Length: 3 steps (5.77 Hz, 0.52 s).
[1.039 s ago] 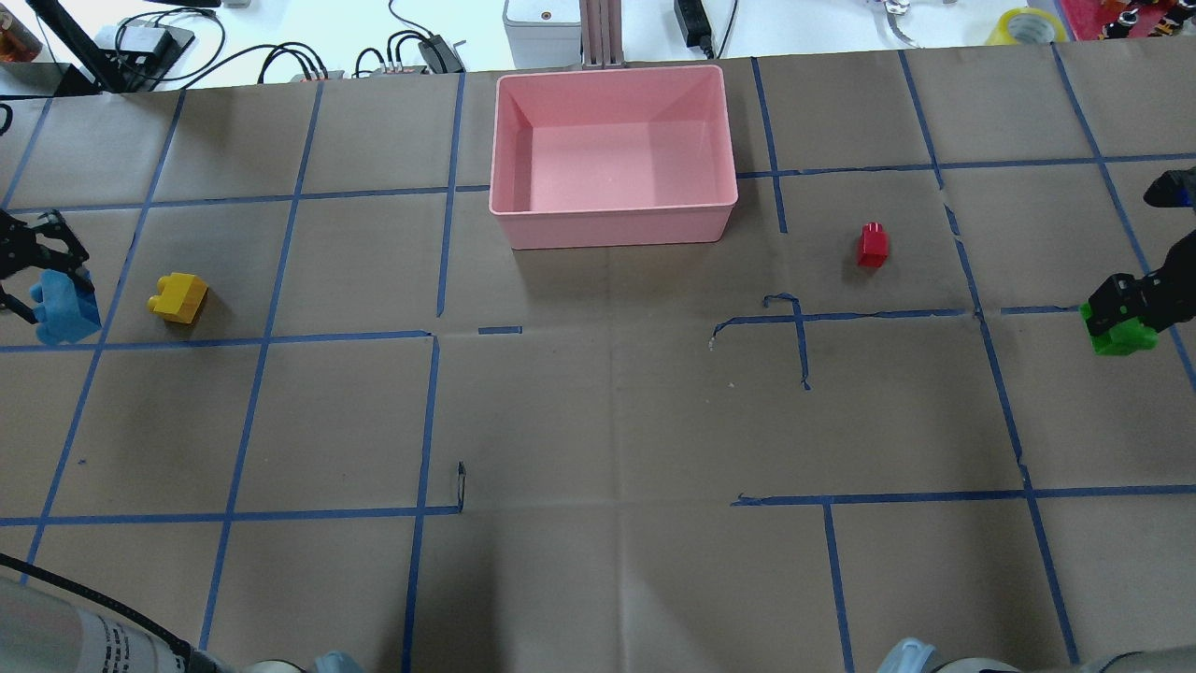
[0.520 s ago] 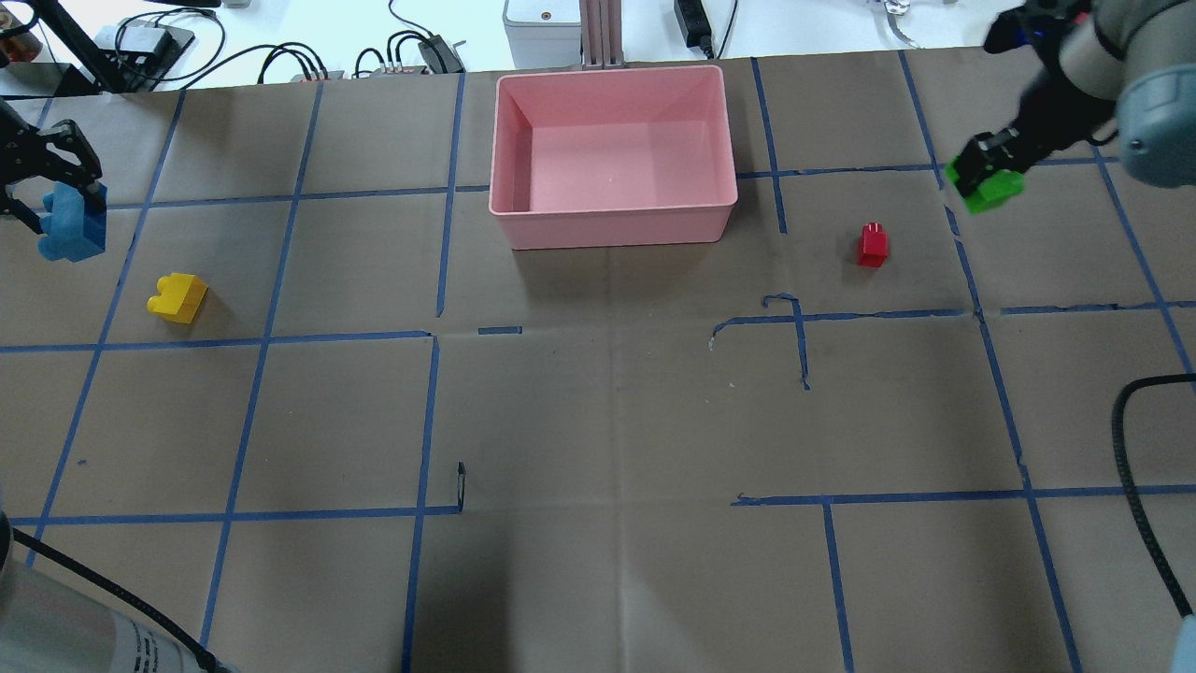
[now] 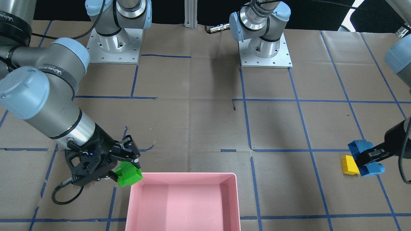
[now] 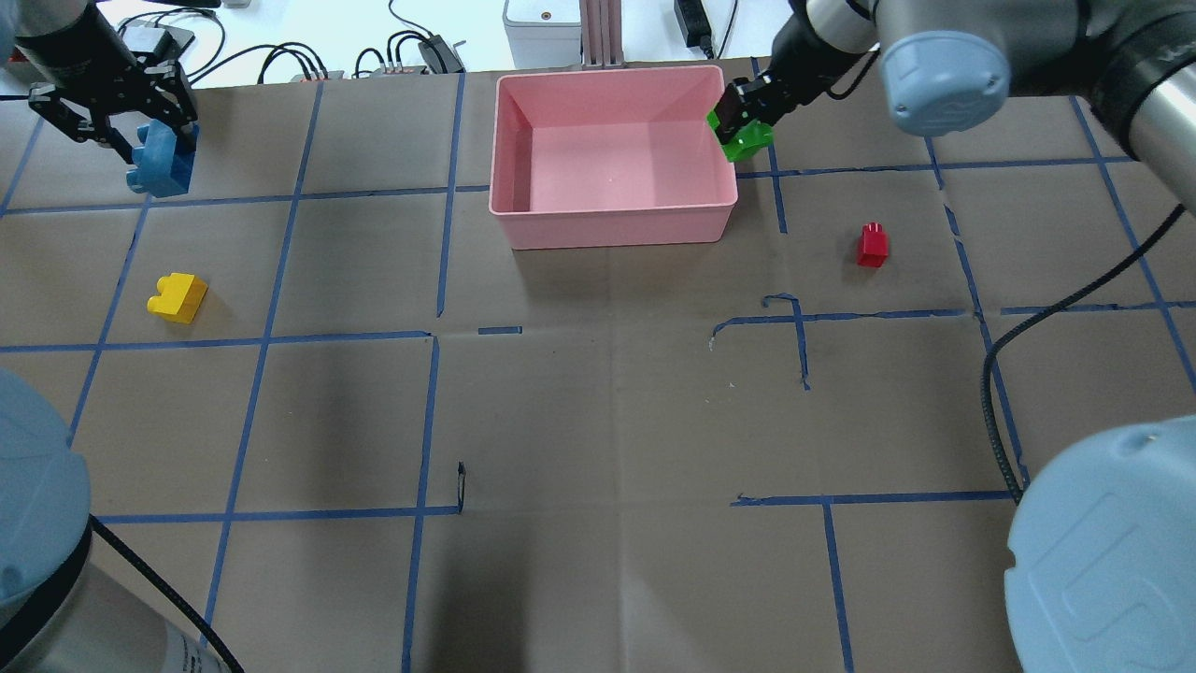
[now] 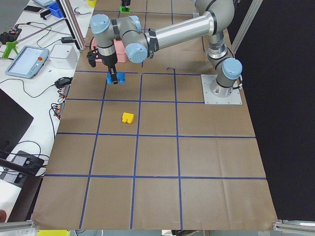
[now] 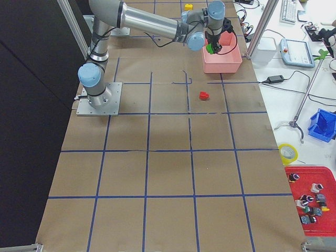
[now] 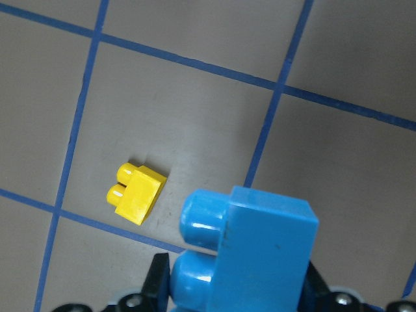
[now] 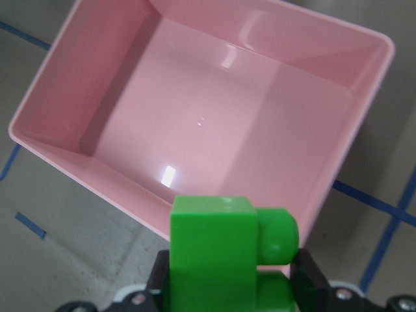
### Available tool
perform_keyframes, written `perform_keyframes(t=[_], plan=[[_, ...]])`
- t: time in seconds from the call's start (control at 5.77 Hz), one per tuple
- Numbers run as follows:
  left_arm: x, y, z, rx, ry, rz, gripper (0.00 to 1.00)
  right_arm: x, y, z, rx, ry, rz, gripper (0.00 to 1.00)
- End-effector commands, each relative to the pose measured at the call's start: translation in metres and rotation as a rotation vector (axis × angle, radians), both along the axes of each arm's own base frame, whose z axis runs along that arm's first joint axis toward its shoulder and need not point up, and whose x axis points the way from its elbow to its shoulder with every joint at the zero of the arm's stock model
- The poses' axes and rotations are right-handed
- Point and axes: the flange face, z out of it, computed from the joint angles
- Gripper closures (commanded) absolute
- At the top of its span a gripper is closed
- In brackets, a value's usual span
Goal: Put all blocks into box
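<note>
Green block (image 3: 130, 175) clamped in right hand (image 3: 126, 168), just beside box (image 3: 183, 175) rim

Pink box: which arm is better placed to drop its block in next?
Right. The right gripper holds the green block just at the box rim; the left gripper holds the blue block far off to the side.

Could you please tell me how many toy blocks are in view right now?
4: green block in the right pincer by the box rim; blue block in the left pincer; yellow block and red block lying on the table. None seems hidden.
</note>
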Motion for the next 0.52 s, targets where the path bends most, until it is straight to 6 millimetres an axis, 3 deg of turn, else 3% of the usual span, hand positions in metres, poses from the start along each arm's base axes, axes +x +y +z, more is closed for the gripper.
perform_keyframes(t=[0.0,0.17,0.35], plan=[[-0.065,-0.028,-0.003,0.016,0.000,-0.082,0.86,0.066,-0.023,-0.028,-0.004,-0.094,0.019,0.97],[-0.098,-0.036,-0.019,0.036,0.003,-0.129,0.86,0.070,-0.025,-0.028,-0.005,-0.097,0.020,0.74],[-0.118,-0.037,-0.024,0.040,0.011,-0.155,0.87,0.070,-0.029,-0.022,-0.019,-0.100,0.021,0.01]])
